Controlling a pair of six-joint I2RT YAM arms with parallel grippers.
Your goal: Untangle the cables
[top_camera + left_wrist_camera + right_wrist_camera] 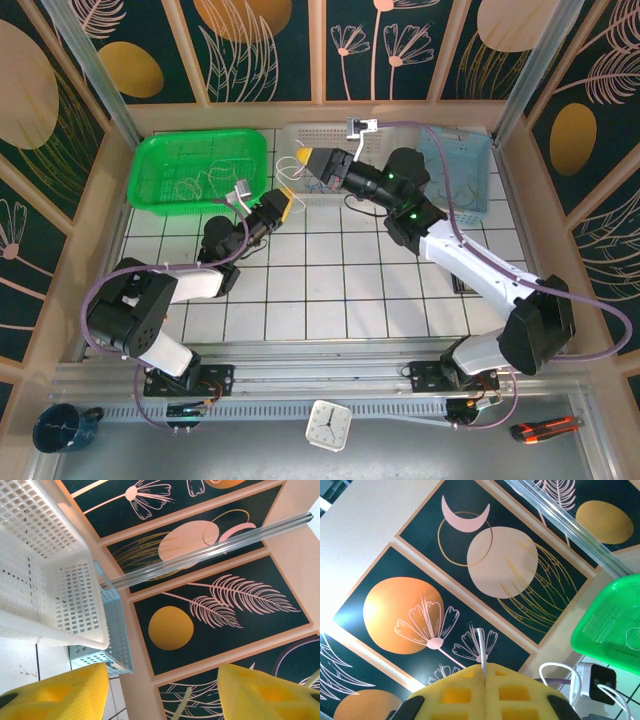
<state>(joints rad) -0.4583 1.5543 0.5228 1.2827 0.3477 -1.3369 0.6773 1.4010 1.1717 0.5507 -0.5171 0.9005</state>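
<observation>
Just off the near right corner of the green basket [200,138], the left gripper [288,204] stands with its yellow fingers [55,695] apart, and a thin pale strand shows between them. A little farther back, close beside that basket's right wall, the right gripper [304,160] is clamped tight on a thin white strand [481,650]. The strand's short end pokes up from the seam between the pads. Inside the green basket lie the other cables [192,184], pale loops heaped on its floor.

The strand looks pinched close to its tip, so a pull away from the green basket could slip it free. If it is knotted into the heap, the same pull could drag the whole bundle over the rim. The left gripper, closing on the pale strand, would give something to pull against.

From above, the strand's run from the pads toward the green basket is hard to follow. The colours and crossings of the loops in the basket are too small to tell. The right wrist view cuts off most of that basket.
</observation>
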